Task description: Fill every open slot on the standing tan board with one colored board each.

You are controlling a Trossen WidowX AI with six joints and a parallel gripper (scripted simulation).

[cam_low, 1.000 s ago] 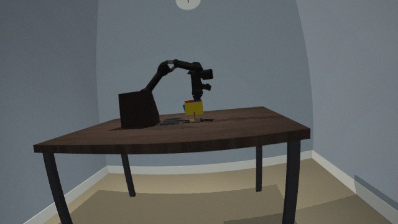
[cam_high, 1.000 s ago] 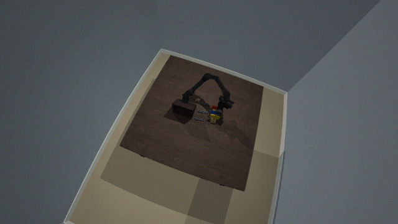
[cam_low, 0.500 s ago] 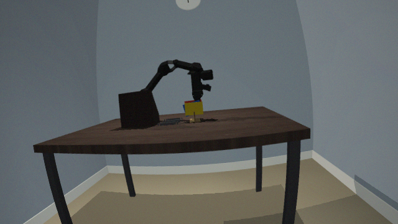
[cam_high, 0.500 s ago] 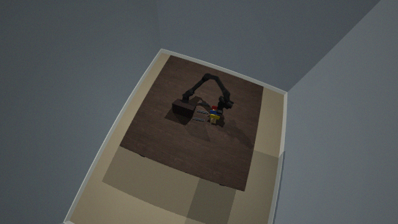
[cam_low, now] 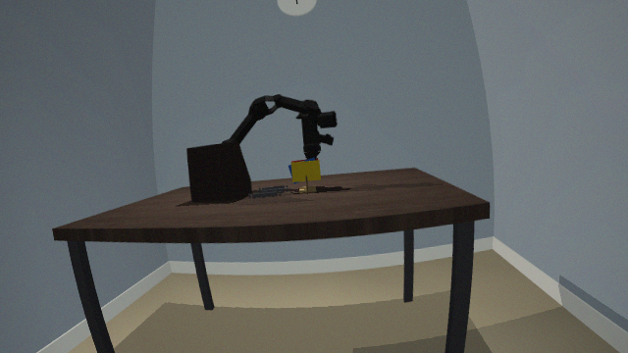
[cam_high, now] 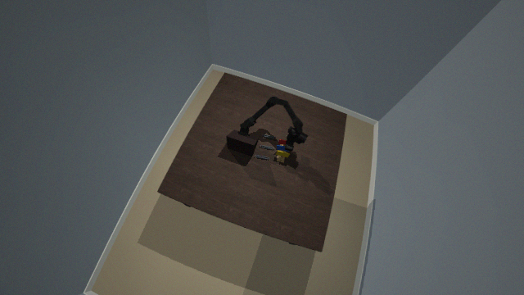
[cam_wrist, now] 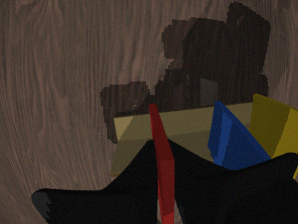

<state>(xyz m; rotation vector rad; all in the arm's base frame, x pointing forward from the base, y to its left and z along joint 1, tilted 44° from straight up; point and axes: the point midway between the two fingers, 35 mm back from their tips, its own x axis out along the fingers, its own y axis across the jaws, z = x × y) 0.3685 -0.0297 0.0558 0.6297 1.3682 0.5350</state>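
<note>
My gripper (cam_high: 289,147) (cam_low: 311,156) (cam_wrist: 157,144) points down and is shut on the red board (cam_high: 282,142) (cam_wrist: 167,187), which stands upright and crosswise over one end of the tan board (cam_high: 281,160) (cam_low: 307,189) (cam_wrist: 131,145). The fingers hide where red and tan meet, so I cannot tell how deep it sits. The blue board (cam_high: 280,147) (cam_wrist: 231,150) stands crosswise at the middle, looking slightly askew. The yellow board (cam_high: 282,154) (cam_low: 306,171) (cam_wrist: 272,122) stands crosswise toward the other end. The lower edges of blue and yellow are partly hidden in the wrist view.
Three holders (cam_high: 268,137) (cam_high: 266,147) (cam_high: 262,157) lie between the arm's dark base block (cam_high: 241,143) (cam_low: 216,174) and the tan board, with no colored board visible in them. The blue and yellow boards stand close beside my right finger in the wrist view.
</note>
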